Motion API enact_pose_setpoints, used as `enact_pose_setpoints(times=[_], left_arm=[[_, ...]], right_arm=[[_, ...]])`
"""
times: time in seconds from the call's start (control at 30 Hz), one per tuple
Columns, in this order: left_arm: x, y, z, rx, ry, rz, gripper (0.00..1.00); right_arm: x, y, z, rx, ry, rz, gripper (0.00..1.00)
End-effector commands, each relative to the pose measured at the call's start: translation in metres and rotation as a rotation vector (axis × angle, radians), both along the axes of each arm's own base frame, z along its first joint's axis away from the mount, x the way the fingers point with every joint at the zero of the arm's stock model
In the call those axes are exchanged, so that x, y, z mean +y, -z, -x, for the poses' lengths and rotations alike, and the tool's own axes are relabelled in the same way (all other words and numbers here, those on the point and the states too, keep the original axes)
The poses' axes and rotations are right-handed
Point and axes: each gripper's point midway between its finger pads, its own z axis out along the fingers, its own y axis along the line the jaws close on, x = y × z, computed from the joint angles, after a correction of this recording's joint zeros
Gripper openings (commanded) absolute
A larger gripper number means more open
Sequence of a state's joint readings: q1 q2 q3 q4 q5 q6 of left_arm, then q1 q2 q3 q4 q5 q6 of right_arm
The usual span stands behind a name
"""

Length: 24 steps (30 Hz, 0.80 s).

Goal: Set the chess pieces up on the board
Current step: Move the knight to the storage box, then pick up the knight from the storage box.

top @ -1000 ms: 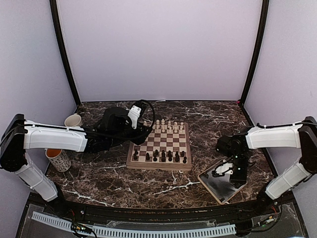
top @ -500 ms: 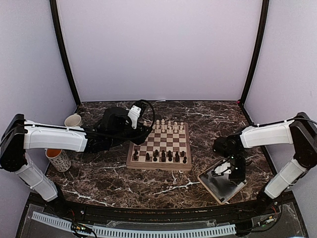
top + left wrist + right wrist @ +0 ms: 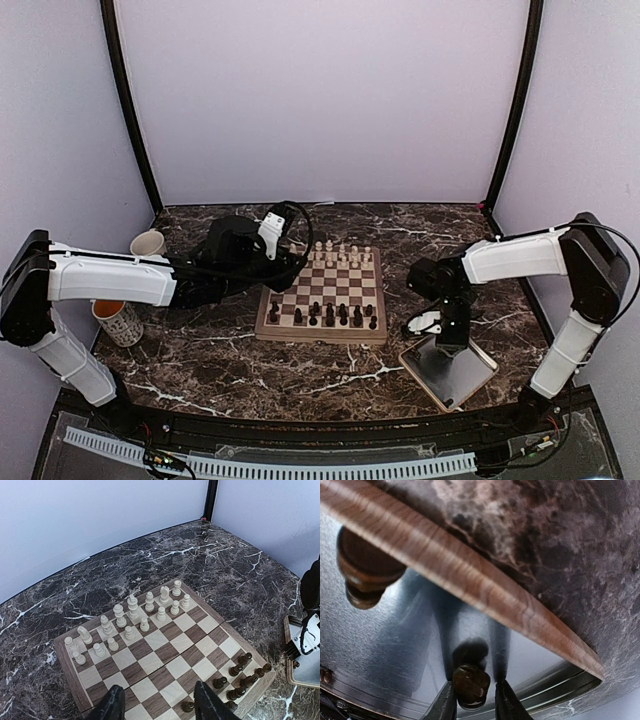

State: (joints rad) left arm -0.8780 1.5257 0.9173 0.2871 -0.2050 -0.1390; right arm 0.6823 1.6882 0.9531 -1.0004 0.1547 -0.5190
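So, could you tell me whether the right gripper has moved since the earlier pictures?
Yes. The right gripper, open around a dark piece, has shifted left, from over the tray's right part to its back edge, nearer the board.

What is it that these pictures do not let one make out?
Top view: the kind of each of the chess pieces on the board, too small.
Right wrist view: the kind of the dark piece at the right gripper, blurred, partly hidden by its fingers.
Left wrist view: the board's near rim, hidden by the fingers of the left gripper and the bottom edge.
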Motion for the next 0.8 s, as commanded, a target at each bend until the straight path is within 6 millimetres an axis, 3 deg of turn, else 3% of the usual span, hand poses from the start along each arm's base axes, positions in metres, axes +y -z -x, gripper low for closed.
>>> enact_pose_setpoints(times=[0.0,0.23,0.47,0.63,0.77], left_arm=[[0.008,-0.013,0.000,-0.024,-0.021,0.017,0.50],[0.004,-0.010,-0.001,-0.013,-0.010,0.025,0.50],[0.001,-0.015,-0.001,-0.016,-0.002,0.034,0.50],[0.002,-0.016,0.000,-0.013,-0.002,0.036,0.50],[0.003,-0.018,0.001,-0.011,-0.004,0.038,0.50]], right_arm=[[-0.003,0.010,0.008,-0.003,-0.008,-0.010,0.29],[-0.001,0.009,0.011,-0.023,0.018,-0.049,0.29],[0.018,0.008,0.002,-0.039,0.055,-0.139,0.25],[0.017,0.013,0.003,-0.021,0.077,-0.147,0.21],[0.022,0.000,0.001,-0.026,0.087,-0.192,0.16]])
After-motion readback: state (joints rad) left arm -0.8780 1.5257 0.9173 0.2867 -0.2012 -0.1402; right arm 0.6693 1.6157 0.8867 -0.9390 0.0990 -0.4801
